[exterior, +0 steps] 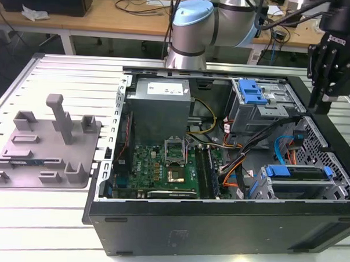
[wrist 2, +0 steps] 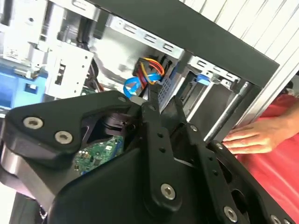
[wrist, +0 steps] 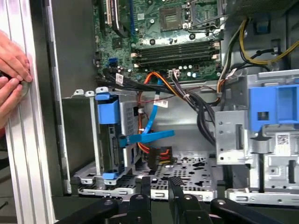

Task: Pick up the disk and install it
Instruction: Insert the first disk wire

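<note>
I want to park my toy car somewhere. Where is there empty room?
In the exterior view, bare table slats lie left of the computer case, nearer the camera than the grey stand. Inside the case is crowded: cables, circuit board, metal cages.

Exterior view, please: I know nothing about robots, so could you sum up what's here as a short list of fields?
setting: open computer case lying on a slatted table
arm: behind the case, reaching toward the exterior view's right
gripper: over the case's edge on the exterior view's right, carrying nothing
disk: sitting in the metal cage inside the case, blue bracket on top
stand: grey, on the table to the exterior view's left of the case
hand: a person's, resting on the table beside the case
</note>
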### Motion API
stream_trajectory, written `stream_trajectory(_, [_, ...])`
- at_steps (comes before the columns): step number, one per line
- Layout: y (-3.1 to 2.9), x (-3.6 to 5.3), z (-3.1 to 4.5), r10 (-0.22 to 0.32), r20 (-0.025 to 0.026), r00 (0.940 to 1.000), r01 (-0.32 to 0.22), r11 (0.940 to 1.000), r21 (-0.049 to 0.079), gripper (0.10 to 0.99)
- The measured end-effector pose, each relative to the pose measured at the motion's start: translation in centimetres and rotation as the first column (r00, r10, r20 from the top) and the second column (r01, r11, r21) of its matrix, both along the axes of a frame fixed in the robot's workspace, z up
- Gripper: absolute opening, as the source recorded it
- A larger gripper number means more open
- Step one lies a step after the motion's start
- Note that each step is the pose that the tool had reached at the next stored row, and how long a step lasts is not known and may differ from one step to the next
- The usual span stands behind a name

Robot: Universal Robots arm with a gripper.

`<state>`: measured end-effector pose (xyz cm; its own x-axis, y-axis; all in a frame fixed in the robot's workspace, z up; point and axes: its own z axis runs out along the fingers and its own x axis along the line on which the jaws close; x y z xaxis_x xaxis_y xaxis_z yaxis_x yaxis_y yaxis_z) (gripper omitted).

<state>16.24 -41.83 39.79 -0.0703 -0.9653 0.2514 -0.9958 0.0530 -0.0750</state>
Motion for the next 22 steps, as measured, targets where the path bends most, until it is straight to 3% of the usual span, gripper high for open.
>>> stream_trajectory(5, [0.32, -0.01, -0.56, 0.0, 0.0001, 1.0, 0.0, 0.9989, -0.047, 0.294])
stream_trajectory(7, [0.34, -0.08, -0.75, 0.0, 0.0001, 1.0, 0.0, 0.9985, -0.054, 0.306])
stream_trajectory(9, [0.44, -0.19, -0.95, 0.0, 0.0004, 1.0, 0.0, 0.9983, -0.059, 0.427])
stream_trajectory(10, [0.52, -0.33, -1.17, 0.0, 0.0006, 1.0, 0.0, 0.998, -0.063, 0.427])
stream_trajectory(14, [0.56, -0.51, -1.6, -0.018, 0.0122, 0.9998, 0.019, 0.9976, -0.067, 0.427])
stream_trajectory(18, [0.56, -0.6, -1.89, -0.035, 0.0161, 0.9993, 0.036, 0.9962, -0.08, 0.427])
stream_trajectory(22, [0.56, -0.6, -2.09, -0.042, 0.0181, 0.999, 0.044, 0.9908, -0.128, 0.427])
